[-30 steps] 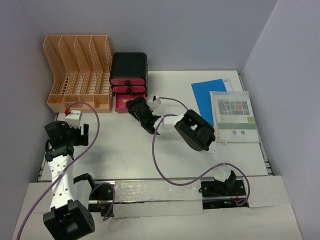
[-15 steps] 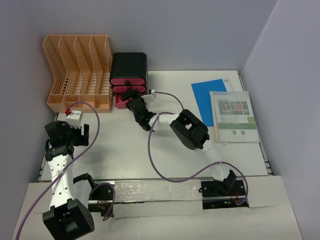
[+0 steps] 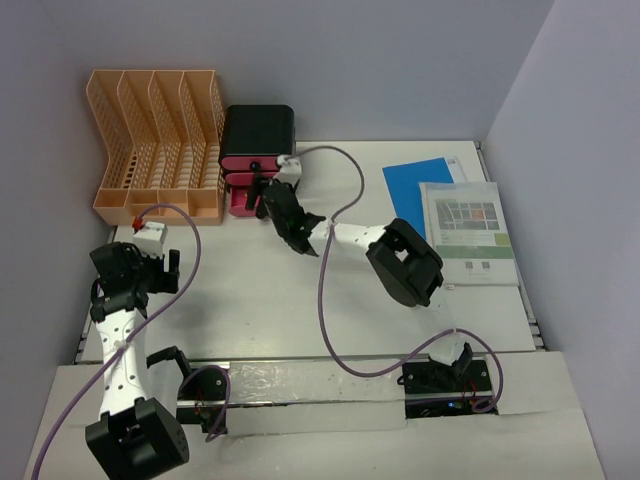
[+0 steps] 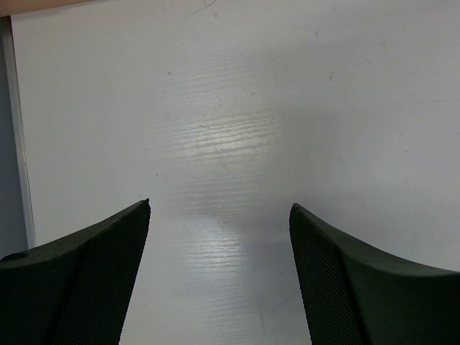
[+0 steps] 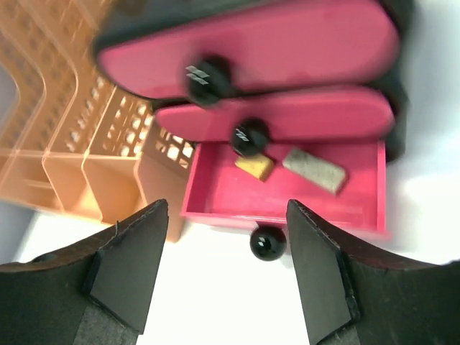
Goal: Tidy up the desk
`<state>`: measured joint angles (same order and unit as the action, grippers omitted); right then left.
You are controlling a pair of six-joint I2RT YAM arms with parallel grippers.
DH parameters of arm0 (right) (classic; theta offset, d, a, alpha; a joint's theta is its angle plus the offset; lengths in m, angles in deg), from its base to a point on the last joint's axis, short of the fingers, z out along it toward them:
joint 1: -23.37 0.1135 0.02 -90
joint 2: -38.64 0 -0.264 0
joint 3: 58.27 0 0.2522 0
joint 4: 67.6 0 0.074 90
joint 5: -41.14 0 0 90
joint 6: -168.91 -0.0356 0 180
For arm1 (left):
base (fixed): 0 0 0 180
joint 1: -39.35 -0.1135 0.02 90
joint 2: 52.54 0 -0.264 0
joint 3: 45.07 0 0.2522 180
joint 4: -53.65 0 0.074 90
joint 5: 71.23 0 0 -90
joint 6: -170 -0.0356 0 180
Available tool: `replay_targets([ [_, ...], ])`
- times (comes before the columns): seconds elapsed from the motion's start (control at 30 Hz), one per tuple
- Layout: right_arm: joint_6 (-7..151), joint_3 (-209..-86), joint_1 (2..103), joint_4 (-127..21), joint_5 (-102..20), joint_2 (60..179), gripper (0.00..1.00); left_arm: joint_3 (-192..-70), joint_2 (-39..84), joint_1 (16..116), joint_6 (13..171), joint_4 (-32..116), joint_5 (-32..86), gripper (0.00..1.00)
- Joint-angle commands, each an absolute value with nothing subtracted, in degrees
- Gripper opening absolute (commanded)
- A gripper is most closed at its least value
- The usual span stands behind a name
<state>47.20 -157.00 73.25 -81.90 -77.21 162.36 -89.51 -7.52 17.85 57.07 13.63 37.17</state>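
The white desk (image 3: pixel 250 290) holds a black box with pink drawers (image 3: pixel 258 135) at the back. Its bottom drawer (image 5: pixel 287 198) is pulled open, with a yellow block (image 5: pixel 254 166) and a grey block (image 5: pixel 313 169) inside. My right gripper (image 3: pixel 264 195) is open and empty just in front of that drawer. In the right wrist view the drawer's black knob (image 5: pixel 267 243) lies between the open right gripper (image 5: pixel 226 208) fingers without touching them. My left gripper (image 3: pixel 135 262) is open and empty over bare desk (image 4: pixel 237 108) at the left.
A peach file rack (image 3: pixel 160 140) stands left of the drawer box, also in the right wrist view (image 5: pixel 86 144). A blue sheet (image 3: pixel 420 195) and a printed booklet (image 3: pixel 465 232) lie at the back right. Purple cables loop over the desk.
My right gripper has risen and turned at the open bottom drawer. The left arm has not moved.
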Motion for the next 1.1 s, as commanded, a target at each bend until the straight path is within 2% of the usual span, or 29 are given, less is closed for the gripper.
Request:
replay_targets([
  [0.0, 61.6, -173.9, 73.6, -50.2, -72.8, 161.8, 0.76, -91.1, -8.0, 17.5, 56.5, 13.7, 39.4, 0.84],
  [0.03, 62.1, -180.8, 73.6, -40.3, -73.1, 164.2, 0.77, -91.1, -8.1, 17.4, 56.5, 13.9, 39.6, 0.84],
  [0.13, 61.7, -189.5, 72.8, -28.8, -74.0, 169.5, 0.75, -91.4, -7.5, 17.5, 54.8, 14.7, 41.4, 0.86],
  [0.23, 61.4, -187.3, 72.2, -29.6, -72.9, 168.5, 0.74, -93.0, -5.4, 18.0, 51.6, 14.9, 45.3, 0.85],
  [0.37, 59.9, -175.8, 70.7, -40.0, -69.3, 163.1, 0.68, -100.6, 2.1, 21.7, 49.2, 10.8, 43.8, 0.81],
  [0.47, 58.9, -173.8, 69.6, -41.4, -67.9, 162.0, 0.67, -102.0, 4.6, 24.8, 48.7, 12.3, 43.1, 0.82],
  [0.63, 57.0, -165.0, 68.0, -45.6, -66.5, 157.2, 0.68, -103.1, 11.6, 45.9, 48.7, 16.7, 34.3, 0.81],
  [0.73, 57.3, -159.6, 67.8, -48.6, -67.2, 152.1, 0.69, -102.7, 13.6, 50.3, 48.5, 24.1, 29.8, 0.82],
  [0.83, 57.1, -147.9, 67.4, -51.8, -70.0, 144.8, 0.7, -102.3, 20.6, 57.4, 45.6, 35.4, 18.2, 0.81],
  [0.97, 57.0, -135.4, 66.6, -57.1, -73.3, 134.7, 0.71, -101.1, 29.3, 63.2, 37.9, 48.8, 6.4, 0.77],
  [1.07, 57.0, -130.0, 66.1, -58.0, -75.0, 128.1, 0.71, -104.0, 34.3, 63.9, 37.5, 46.8, 8.6, 0.66],
])
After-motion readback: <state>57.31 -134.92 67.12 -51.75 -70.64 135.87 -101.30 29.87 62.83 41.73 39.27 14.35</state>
